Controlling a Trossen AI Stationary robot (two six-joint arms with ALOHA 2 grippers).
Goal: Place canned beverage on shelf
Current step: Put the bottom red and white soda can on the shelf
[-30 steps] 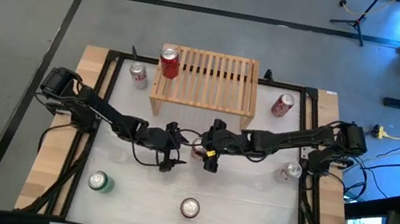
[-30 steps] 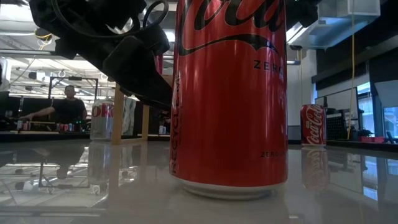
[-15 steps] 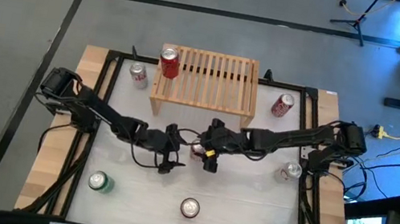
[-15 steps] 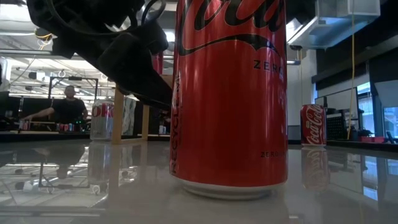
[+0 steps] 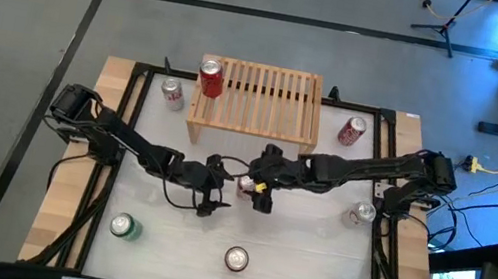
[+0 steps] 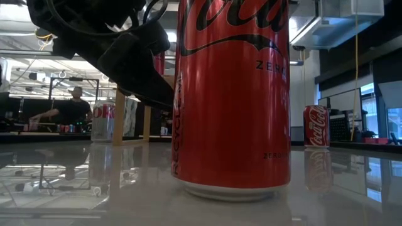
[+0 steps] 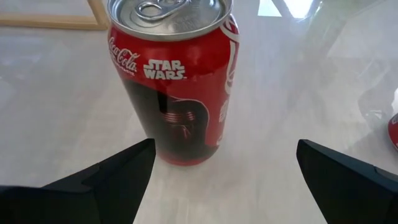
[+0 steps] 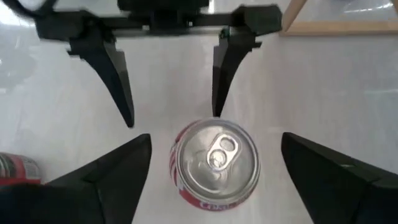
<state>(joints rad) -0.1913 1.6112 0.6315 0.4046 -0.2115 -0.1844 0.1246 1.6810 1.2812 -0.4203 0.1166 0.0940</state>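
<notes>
Flanking red can (image 7: 174,81): both open grippers (image 5: 239,187)

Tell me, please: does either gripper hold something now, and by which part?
Nothing is held. The left gripper and the right gripper are both open around the red can at the table's middle, without touching it.

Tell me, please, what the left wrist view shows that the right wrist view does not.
Only the left wrist view shows the Star Wars Coca-Cola can's printed side, standing upright between the open left gripper's fingers. Only the right wrist view shows the can from above, between the open right gripper's fingers, with the left gripper facing it. Both show the can's pull-tab lid, the white tabletop and a corner of the shelf.
</notes>
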